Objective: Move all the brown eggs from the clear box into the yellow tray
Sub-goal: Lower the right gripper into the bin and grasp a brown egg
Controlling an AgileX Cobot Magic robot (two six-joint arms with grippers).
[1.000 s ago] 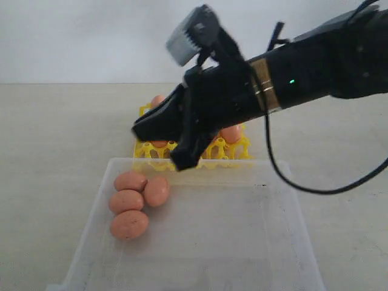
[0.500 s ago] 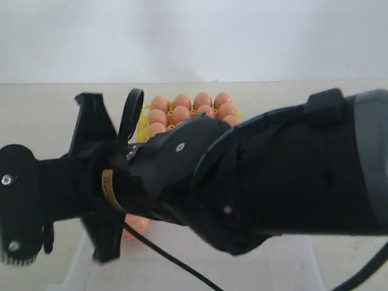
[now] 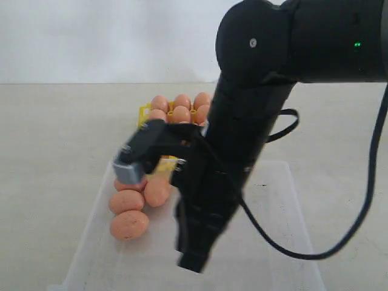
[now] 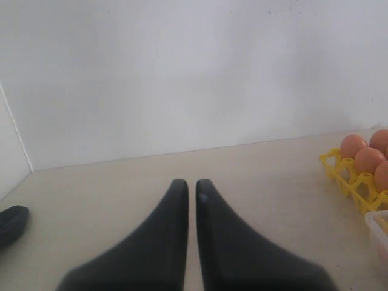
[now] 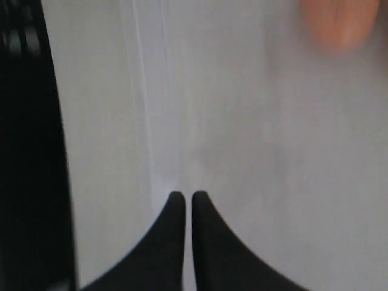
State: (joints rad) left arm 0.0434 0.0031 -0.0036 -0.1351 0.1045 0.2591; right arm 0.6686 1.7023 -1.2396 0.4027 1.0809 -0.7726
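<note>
Eggs (image 3: 128, 225) first: I count four in the box (image 3: 276, 276), bunched against the wall on the left arm's side, one half hidden behind the wrist camera (image 3: 130, 171). Tray (image 3: 144, 111) sits just past the box's far rim and looks mostly filled.

Right claw (image 5: 183, 195) hangs low over the bare middle of the box, tips pinched almost together with nothing in them, well apart from the eggs. If I were running it, I'd spread the tips wide before dropping, slide toward that wall and take the end egg across its narrow middle. Squeeze gently, since it'll likely roll into its neighbours.

Left claw (image 4: 190, 182) is pinched closed and empty too, outside the box over the surface (image 4: 109, 182).
</note>
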